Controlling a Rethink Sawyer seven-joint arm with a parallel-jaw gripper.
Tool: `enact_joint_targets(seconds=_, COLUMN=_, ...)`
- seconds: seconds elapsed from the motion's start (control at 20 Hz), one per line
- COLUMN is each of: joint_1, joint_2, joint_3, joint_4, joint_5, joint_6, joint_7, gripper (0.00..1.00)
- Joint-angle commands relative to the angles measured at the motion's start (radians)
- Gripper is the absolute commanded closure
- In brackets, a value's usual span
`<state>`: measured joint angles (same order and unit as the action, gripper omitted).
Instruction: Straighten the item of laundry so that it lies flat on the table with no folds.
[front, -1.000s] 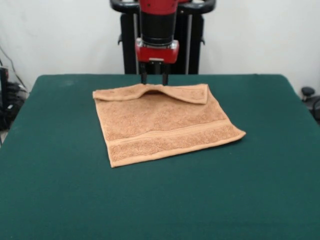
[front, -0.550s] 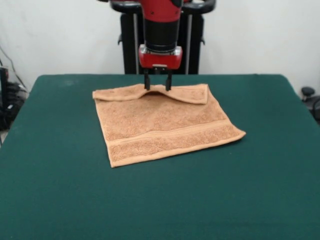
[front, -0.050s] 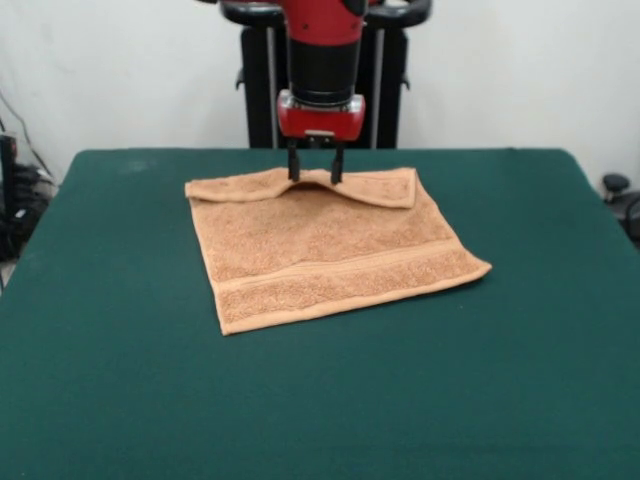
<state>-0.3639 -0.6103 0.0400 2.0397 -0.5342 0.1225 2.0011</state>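
The item of laundry (front, -0.050s: 325, 250), an orange-tan towel, lies on the green table (front, -0.050s: 320, 400) a little behind its middle. Its far edge is folded over toward the front, forming a band (front, -0.050s: 370, 187) across the back, and a small hump rises in that fold. My gripper (front, -0.050s: 315, 175) hangs straight down over the hump. It is open, with one dark fingertip (front, -0.050s: 293, 172) on each side of the raised cloth, low enough to meet the fold. A woven stripe runs near the towel's front edge, which lies flat.
The table's green surface stretches wide in front of the towel and to its left and right. Behind the table stands the robot's black pedestal (front, -0.050s: 255, 90) against a white wall. Dark cables and gear sit off the table's left edge (front, -0.050s: 15, 200).
The gripper shifted slightly right and came down onto the towel's folded far edge one second to half a second ago. Since then it has held still. The towel has not moved.
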Motion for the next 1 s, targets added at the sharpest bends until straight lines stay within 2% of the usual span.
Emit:
enact_joint_targets(seconds=0.05, joint_1=0.037, joint_2=0.016, joint_3=0.019, joint_4=-0.063, joint_5=0.056, joint_6=-0.059, joint_7=0.148, gripper=0.0)
enact_joint_targets(seconds=0.45, joint_1=0.024, joint_2=-0.004, joint_3=0.041, joint_4=-0.079, joint_5=0.053, joint_6=-0.017, joint_7=0.117, gripper=0.0)
enact_joint_targets(seconds=1.0, joint_1=0.025, joint_2=0.021, joint_3=0.056, joint_4=-0.14, joint_5=0.054, joint_6=0.015, joint_7=0.096, gripper=0.0)
